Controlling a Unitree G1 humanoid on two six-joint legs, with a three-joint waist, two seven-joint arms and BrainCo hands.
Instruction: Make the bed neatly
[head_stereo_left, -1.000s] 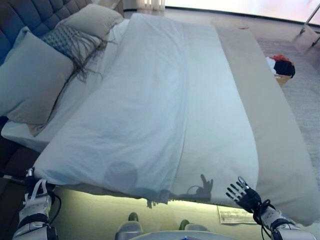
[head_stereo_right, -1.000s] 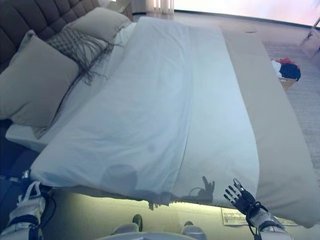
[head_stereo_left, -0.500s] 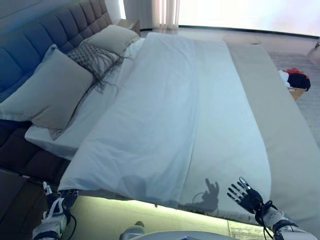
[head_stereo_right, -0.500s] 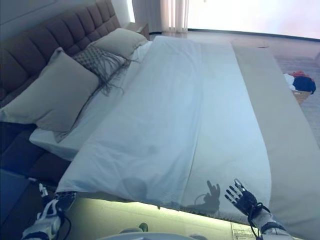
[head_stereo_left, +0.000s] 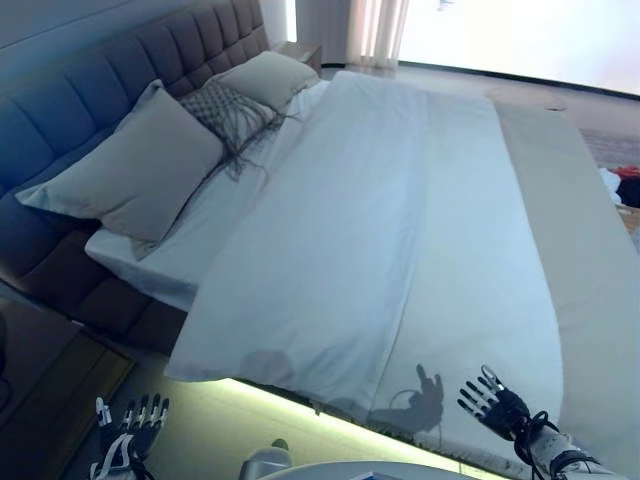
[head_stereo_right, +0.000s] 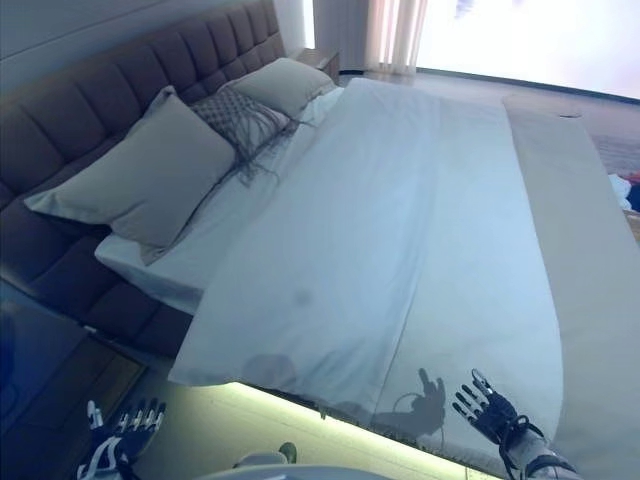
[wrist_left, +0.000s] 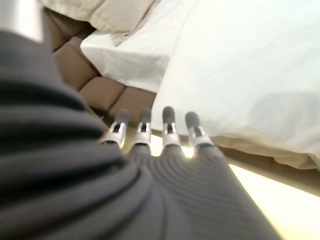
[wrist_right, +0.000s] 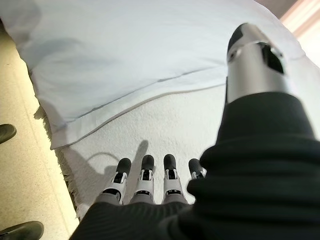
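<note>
Fingers of both the left hand (head_stereo_left: 128, 435) and right hand (head_stereo_left: 493, 402) spread straight, empty, near the smooth white duvet (head_stereo_left: 360, 240).

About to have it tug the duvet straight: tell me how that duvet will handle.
Probably floppy: the duvet drapes over the bed edge and folds along a crease. Likely light for its size, looking thin. A pull at one corner may skew it. Both hands, left and right, are open.

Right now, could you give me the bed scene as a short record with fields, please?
duvet: white, spread flat over the bed
blanket: beige, along the duvet's right side
pillows: at the headboard, beside an uncovered sheet
left hand: open, below the bed edge, holding nothing
right hand: open, over the near edge, holding nothing
</note>
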